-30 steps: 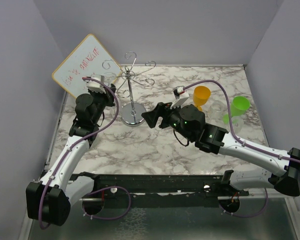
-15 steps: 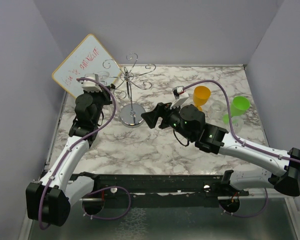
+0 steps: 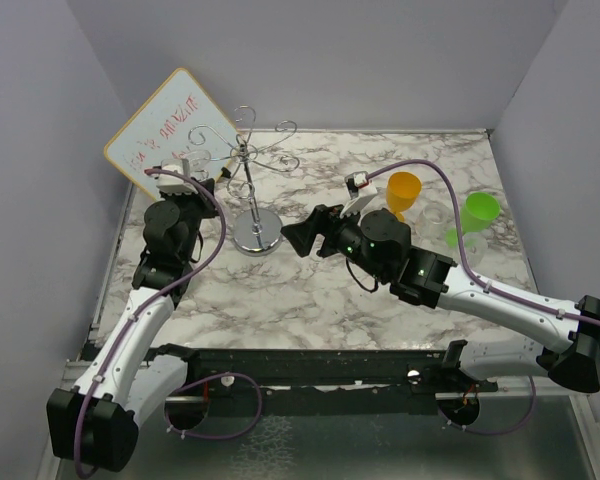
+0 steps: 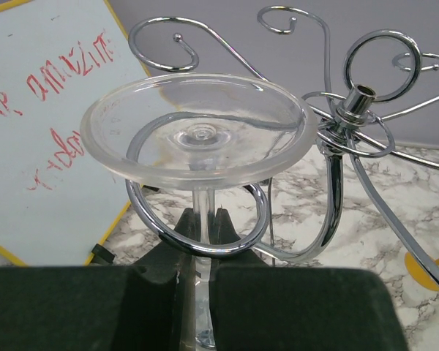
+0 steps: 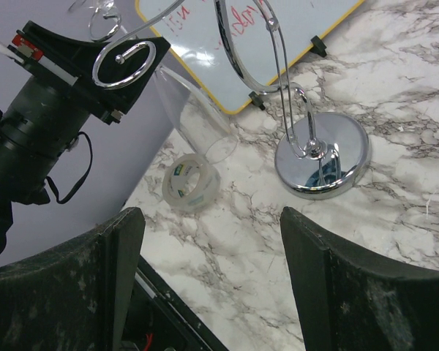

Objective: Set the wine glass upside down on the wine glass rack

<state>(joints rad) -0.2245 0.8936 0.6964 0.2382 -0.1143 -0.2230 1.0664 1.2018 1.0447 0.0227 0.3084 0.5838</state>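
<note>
Rack (image 3: 248, 192) and left gripper (image 4: 201, 228) shift toward the left. Left gripper clamps glass (image 4: 197, 131) stem; axis vertical, foot up. Stem sits inside loop (image 4: 238, 241), foot just above wire. Right gripper (image 3: 298, 238) spread, right of rack, farther.

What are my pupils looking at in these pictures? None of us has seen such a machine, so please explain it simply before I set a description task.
These are two robot arms bolted to a marble-patterned table. One picture looks down from above. The other two come from a small camera on each wrist. The left gripper is closed on the stem of a clear wine glass, held foot up, with its stem inside a curled loop of the chrome wine glass rack. The right gripper is open and holds nothing, near the rack's base. Also on the table are a whiteboard, a tape roll, an orange cup and a green cup.
</note>
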